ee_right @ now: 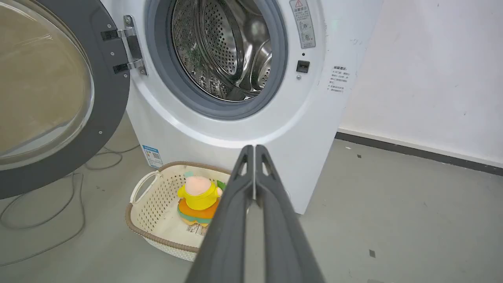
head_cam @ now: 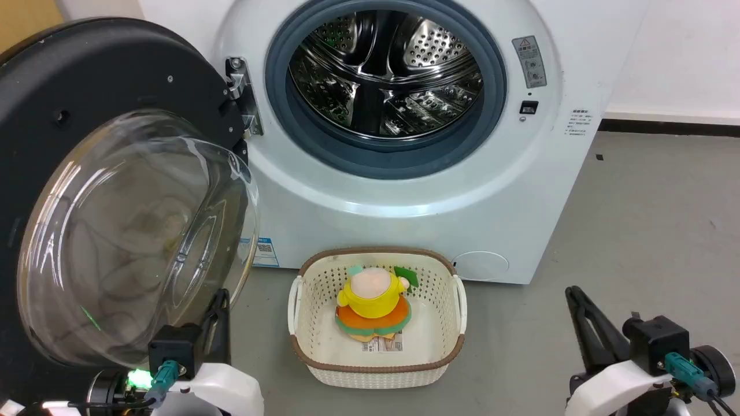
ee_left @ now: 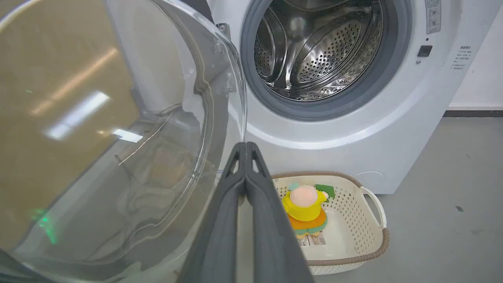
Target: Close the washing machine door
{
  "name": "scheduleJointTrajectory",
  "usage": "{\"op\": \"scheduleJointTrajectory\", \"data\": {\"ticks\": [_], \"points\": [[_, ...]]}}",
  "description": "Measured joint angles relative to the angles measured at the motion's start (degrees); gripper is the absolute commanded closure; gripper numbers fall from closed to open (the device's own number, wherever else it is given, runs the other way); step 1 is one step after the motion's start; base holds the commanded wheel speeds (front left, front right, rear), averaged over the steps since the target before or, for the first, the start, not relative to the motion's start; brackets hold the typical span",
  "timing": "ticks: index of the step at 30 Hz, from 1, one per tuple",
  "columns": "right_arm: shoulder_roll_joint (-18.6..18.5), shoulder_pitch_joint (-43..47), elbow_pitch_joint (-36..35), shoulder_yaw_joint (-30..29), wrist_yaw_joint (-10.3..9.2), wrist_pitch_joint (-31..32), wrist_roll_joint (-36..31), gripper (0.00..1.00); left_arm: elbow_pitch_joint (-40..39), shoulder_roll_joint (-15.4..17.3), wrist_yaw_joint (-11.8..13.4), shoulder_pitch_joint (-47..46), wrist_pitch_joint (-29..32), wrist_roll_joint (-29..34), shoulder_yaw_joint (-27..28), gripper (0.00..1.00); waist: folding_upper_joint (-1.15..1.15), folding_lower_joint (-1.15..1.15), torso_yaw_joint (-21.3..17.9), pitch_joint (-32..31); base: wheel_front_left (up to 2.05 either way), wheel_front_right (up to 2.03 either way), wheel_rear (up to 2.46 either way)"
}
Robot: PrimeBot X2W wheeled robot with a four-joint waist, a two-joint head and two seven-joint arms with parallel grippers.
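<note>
The washing machine door (head_cam: pixel 87 104) hangs wide open at the frame's left, hinged to the washing machine (head_cam: pixel 404 196). The left claw (ee_left: pixel 245 147) and right claw (ee_right: pixel 254 149) are both closed, empty. A push on the curved glass bowl (head_cam: pixel 139 231) could skid off, leaving the door unlatched.

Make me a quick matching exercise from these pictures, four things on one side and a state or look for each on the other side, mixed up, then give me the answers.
Column one:
1. washing machine door
2. steel drum
3. cream basket
4. left gripper

Column two:
A. holds a yellow and orange plush toy
B. fingers shut together
C. swung wide open
D. shiny perforated metal

Pairs: 1-C, 2-D, 3-A, 4-B
</note>
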Motion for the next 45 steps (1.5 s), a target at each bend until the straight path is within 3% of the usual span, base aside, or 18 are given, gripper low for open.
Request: {"op": "scheduleJointTrajectory", "data": {"ticks": [26, 45], "points": [[-0.3, 0.1, 0.2, 0.4, 0.00, -2.2, 1.6, 0.00, 0.3, 0.0, 0.6, 0.0, -2.2, -0.1, -1.2, 0.00, 0.00, 0.00, 0.9, 0.0, 0.00, 0.00, 0.00], [-0.9, 0.5, 0.2, 1.6, 0.00, -4.2, 3.5, 0.00, 0.3, 0.0, 1.6, 0.1, -4.3, -0.4, -2.2, 0.00, 0.00, 0.00, 6.3, -0.7, 0.00, 0.00, 0.00]]}}
